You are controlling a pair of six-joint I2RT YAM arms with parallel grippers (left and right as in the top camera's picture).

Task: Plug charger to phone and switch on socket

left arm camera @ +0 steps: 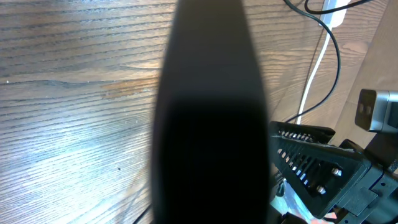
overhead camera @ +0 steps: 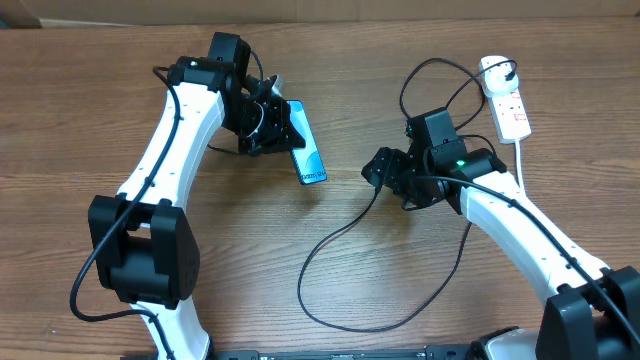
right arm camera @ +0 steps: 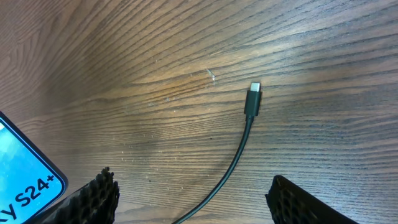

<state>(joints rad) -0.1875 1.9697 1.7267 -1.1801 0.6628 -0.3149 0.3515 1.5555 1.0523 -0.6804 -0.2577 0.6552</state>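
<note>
Left gripper (overhead camera: 277,126): clenched on the phone (overhead camera: 308,150), whose lit length jutted out beyond the fingers. Right gripper (right arm camera: 193,182): released, jaws wide and empty, low over the worktop (overhead camera: 250,260). Charger (right arm camera: 252,102): connector tip lay loose just ahead of the right gripper, untouched. Socket (overhead camera: 508,105): lay well behind that gripper, the black cable reaching it.
</note>
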